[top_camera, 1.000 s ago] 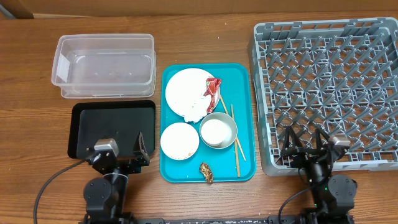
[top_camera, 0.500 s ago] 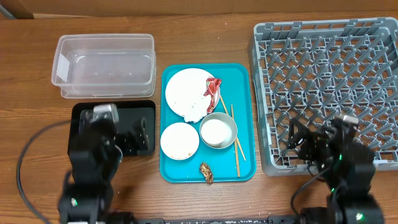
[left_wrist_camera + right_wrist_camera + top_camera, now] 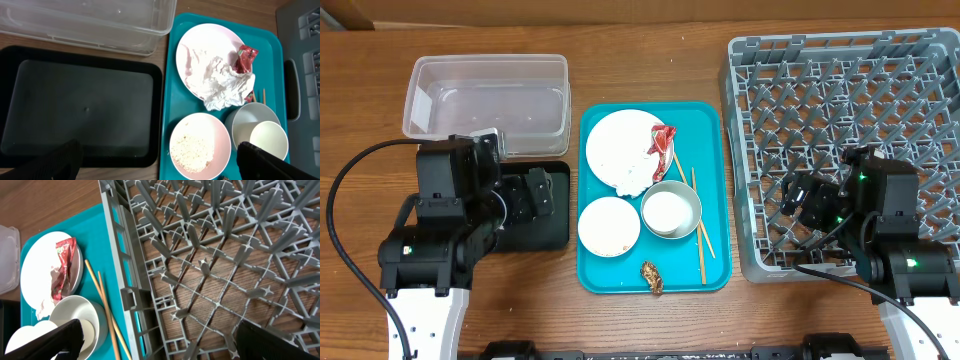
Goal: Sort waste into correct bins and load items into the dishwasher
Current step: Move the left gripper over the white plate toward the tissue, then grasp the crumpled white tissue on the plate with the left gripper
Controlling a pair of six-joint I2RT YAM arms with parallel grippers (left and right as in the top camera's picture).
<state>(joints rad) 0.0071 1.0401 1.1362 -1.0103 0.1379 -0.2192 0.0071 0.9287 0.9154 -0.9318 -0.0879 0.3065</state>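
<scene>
The red wrapper (image 3: 663,140) is lying on the plate (image 3: 615,150) at the tray's (image 3: 712,150) far edge. The left gripper (image 3: 532,197), over the black tray (image 3: 555,235), and right gripper (image 3: 807,197), over the rack (image 3: 840,60), are gaping wide, empty. Pinching the wrapper's raised middle is looking safest.

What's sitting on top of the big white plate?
A crumpled white napkin and a red wrapper lie on the big plate, toward one edge. Whatever is under the napkin is covered, so I cannot tell.

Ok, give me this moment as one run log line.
left end effector open over black tray | right end effector open over dish rack | nothing sorted yet
</scene>
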